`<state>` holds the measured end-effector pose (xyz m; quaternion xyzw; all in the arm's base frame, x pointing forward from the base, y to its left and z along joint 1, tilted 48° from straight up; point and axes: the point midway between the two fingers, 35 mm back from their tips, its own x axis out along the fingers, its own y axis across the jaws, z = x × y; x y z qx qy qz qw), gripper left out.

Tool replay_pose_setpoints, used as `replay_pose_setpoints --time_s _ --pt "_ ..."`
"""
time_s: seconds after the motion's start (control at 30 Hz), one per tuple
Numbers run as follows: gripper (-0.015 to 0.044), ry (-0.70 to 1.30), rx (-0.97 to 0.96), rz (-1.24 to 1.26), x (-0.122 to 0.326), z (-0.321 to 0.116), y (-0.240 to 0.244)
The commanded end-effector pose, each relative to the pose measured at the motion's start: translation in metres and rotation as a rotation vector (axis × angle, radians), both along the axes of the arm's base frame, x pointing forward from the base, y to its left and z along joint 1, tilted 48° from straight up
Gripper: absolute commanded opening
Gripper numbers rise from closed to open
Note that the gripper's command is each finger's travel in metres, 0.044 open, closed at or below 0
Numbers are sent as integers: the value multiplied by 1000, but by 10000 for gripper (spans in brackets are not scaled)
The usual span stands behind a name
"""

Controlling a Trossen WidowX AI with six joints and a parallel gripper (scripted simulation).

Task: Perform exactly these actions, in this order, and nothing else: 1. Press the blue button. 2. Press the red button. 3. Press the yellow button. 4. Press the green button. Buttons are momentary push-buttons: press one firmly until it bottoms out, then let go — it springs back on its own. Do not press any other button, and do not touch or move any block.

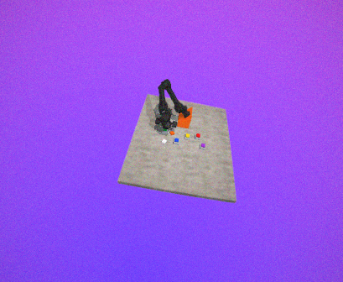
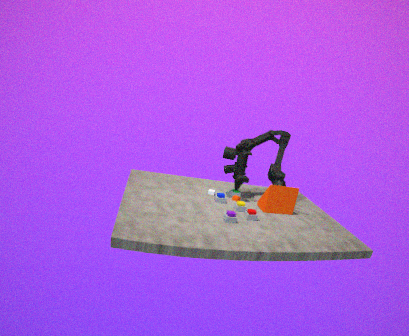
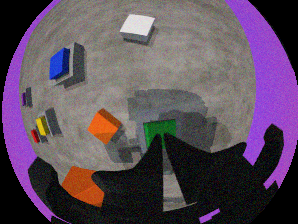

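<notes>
The table [image 2: 170, 225] carries the arm [image 2: 260, 150] at its rear edge, in the exterior view. A large block [image 2: 279, 199] stands just beside the arm's base, towards the camera.

The buttons and small blocks lie grouped in front of the arm. In the top view, one row runs left to right: a small block [image 1: 164, 141], a button [image 1: 176, 140], a second button [image 1: 188, 135], a third button [image 1: 198, 135]. A fourth button [image 1: 203, 145] sits nearer the camera, below the third. Another small block [image 1: 172, 133] lies behind the row, close to the arm.

In the wrist view, the closed gripper [image 3: 164, 163] is directly over a fifth button [image 3: 158, 129].
</notes>
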<state>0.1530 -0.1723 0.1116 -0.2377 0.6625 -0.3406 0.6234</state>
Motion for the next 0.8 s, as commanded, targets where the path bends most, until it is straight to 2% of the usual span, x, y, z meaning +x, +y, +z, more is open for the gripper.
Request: replay_pose_setpoints --time_s 0.0,0.27,0.5,0.63,0.77 --pt "20 2 4 1 0 -1 0" --pt "20 0 1 0 0 1 1" --pt "20 3 5 1 3 21 24" --pt "125 -23 23 6 19 16 32" --pt "230 -70 71 17 60 0 58"
